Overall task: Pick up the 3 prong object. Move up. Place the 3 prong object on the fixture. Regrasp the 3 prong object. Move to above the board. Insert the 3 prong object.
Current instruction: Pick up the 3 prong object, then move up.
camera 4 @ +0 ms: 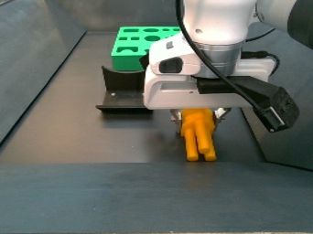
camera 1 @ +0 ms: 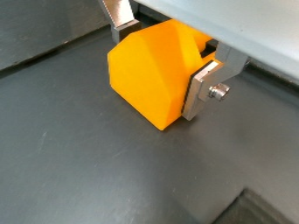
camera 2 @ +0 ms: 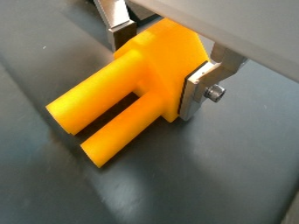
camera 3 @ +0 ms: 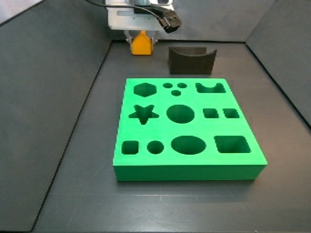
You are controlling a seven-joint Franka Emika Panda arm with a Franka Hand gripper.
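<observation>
Dark floor (camera 3: pixel 73 127) under board (camera 3: pixel 185 132), fixture (camera 3: pixel 191 60), jaws' gripper (camera 4: pixel 199 113) above.

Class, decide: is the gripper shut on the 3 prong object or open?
Shut on it: in a wrist view the gripper has both fingers pressed against the 3 prong object.

dark grey floor (camera 3: pixel 73 136), grey side walls (camera 4: pixel 31 64)

The 3 prong object (camera 2: pixel 135 87) is an orange-yellow plastic piece with a blocky body and long rounded prongs. In a side view its prongs (camera 4: pixel 199 140) point toward the lower edge of the frame, low over the dark surface; whether they touch it cannot be told.

The fixture (camera 3: pixel 190 61) is a dark block with a notched top, upper centre of the frame.

The board (camera 3: pixel 185 129) is a bright green slab with shaped cutouts, lying flat mid-frame.
</observation>
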